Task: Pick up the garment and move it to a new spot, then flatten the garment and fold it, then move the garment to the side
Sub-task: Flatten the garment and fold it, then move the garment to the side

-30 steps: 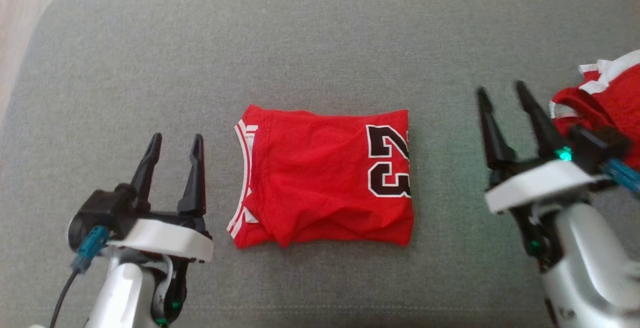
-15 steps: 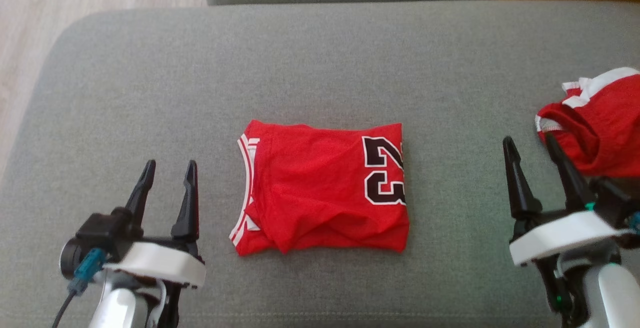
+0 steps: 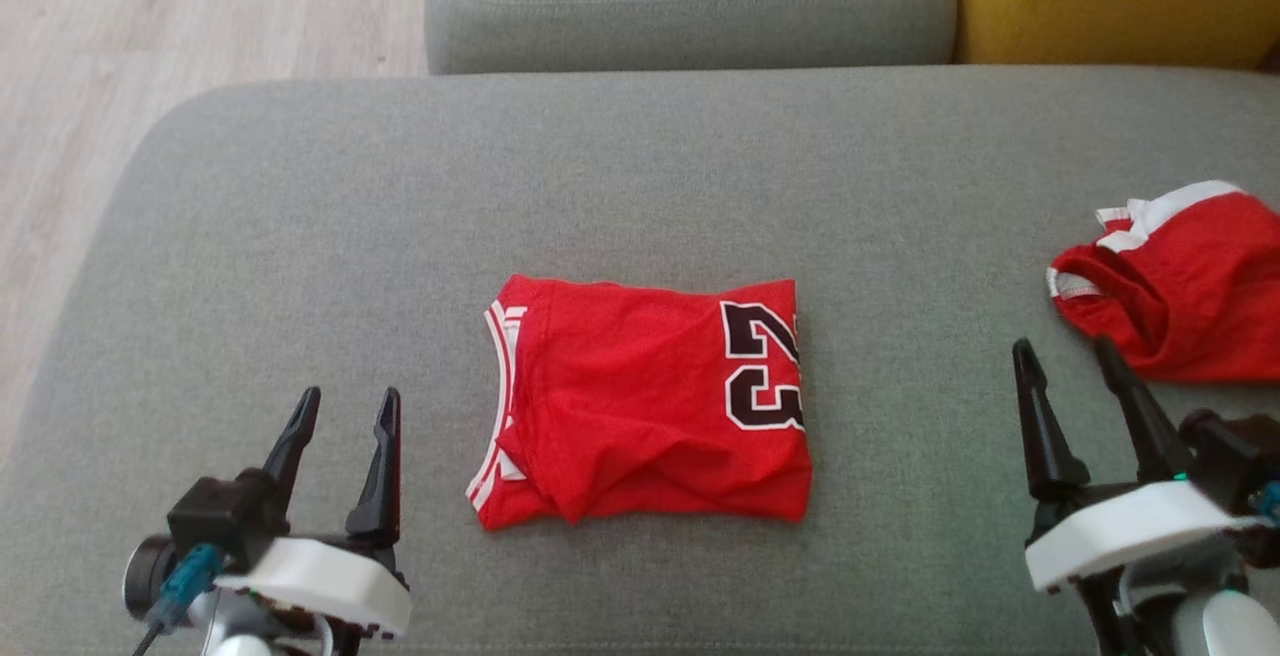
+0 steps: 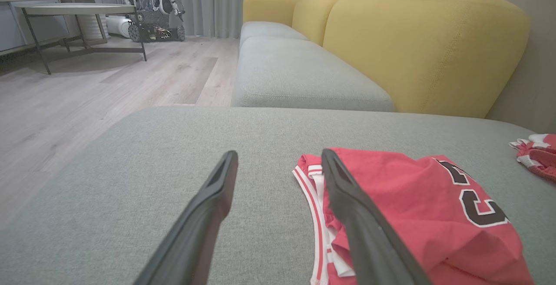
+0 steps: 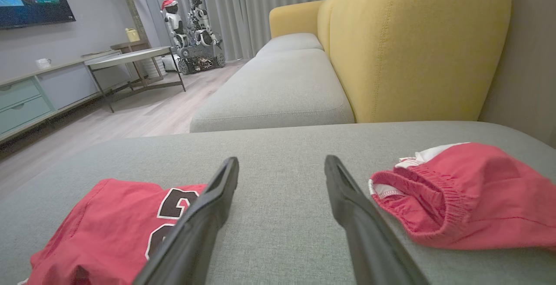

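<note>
garment (image 3: 645,401): folded red jersey, middle of grey cushion (image 3: 640,166), towards front edge; long axis left to right. left gripper (image 3: 350,394): fingers apart, empty, near its striped left edge; nearer arm. right gripper (image 3: 1062,344): apart, empty, farther off, beside red shorts (image 3: 1180,286).

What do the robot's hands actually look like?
The left gripper and right gripper each have two long, black, tapering fingers on a black block above a white plate, with a silvery forearm below. A blue plug with a dark cable sits on the left one; a green light glows on the right.
</note>
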### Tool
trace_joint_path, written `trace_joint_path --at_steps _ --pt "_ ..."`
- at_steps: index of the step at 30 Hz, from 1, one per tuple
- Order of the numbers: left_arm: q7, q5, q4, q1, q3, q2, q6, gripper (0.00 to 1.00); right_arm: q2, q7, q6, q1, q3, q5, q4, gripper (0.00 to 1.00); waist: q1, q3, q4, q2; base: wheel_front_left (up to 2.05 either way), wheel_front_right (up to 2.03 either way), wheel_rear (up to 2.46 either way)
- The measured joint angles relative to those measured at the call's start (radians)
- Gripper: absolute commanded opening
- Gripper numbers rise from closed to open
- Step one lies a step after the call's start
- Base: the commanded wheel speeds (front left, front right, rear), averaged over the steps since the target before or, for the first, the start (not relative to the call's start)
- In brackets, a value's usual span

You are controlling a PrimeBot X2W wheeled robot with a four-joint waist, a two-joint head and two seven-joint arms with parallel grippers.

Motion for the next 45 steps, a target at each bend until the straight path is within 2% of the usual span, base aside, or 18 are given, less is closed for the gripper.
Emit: trace_joint_path --at_steps 9,45 --pt "0.016 -0.01 -0.016 0.027 -0.002 0.016 0.006 1.0 0.017 0.01 0.0 0.057 -0.023 -0.016 -0.019 1.0 0.0 -0.032 -0.006 0.0 0.0 0.0 0.0" --pt "0.033 -0.01 -0.022 0.035 -0.024 0.043 0.037 1.0 0.022 0.019 0.0 0.057 -0.02 -0.027 -0.014 1.0 0.0 -0.04 -0.016 -0.0001 0.0 0.0 0.0"
